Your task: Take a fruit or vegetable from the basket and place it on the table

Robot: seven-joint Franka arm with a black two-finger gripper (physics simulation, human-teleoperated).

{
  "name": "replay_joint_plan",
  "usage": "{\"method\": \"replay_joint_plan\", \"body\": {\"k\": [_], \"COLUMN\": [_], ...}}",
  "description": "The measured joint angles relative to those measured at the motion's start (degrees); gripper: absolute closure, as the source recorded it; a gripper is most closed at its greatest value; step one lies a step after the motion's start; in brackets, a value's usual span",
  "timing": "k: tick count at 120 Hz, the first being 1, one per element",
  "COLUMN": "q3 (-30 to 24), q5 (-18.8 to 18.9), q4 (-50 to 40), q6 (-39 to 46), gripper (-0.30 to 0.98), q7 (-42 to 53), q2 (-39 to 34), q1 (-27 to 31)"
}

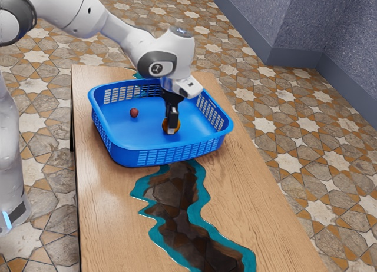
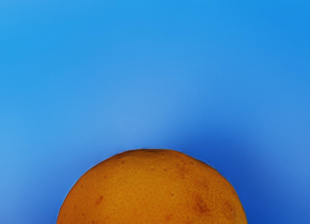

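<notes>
Inside the blue basket (image 1: pixel 126 143), my gripper (image 1: pixel 172 122) points down at an orange fruit (image 1: pixel 165 127). Part of the gripper covers the middle of the fruit, with orange skin visible on both sides of it. The far side of the gripper is hidden, so its grip cannot be read. In the wrist view the speckled orange fruit (image 2: pixel 152 190) is large and close under the hand, against the blue basket floor (image 2: pixel 145 78). A small dark red fruit (image 1: pixel 134 112) lies apart from it on the basket floor.
Slatted basket walls surround the gripper on all sides. The wooden table (image 1: pixel 247 207) extends beyond the basket toward the exterior view's bottom, with a dark, teal-edged inlay (image 1: pixel 174 195) running along it.
</notes>
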Motion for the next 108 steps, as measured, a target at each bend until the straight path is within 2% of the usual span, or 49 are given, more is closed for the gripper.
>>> {"method": "replay_joint_plan", "body": {"k": [14,28,57,87,108], "q3": [0.0,0.0,0.1,0.1,-0.1], "q5": [-0.4,-1.0,-1.3,-0.9,-0.9], "q4": [0.1,0.0,0.1,0.8,3.3], "q6": [1.3,2.0,2.5,1.4,-1.5], "gripper": [0.01,0.07,0.34,0.39,0.37], "q7": [0.2,0.3,0.3,-0.1,-0.3], "q2": [0.6,1.2,1.3,0.8,-1.3], "q1": [0.0,0.0,0.0,0.0,0.0]}}
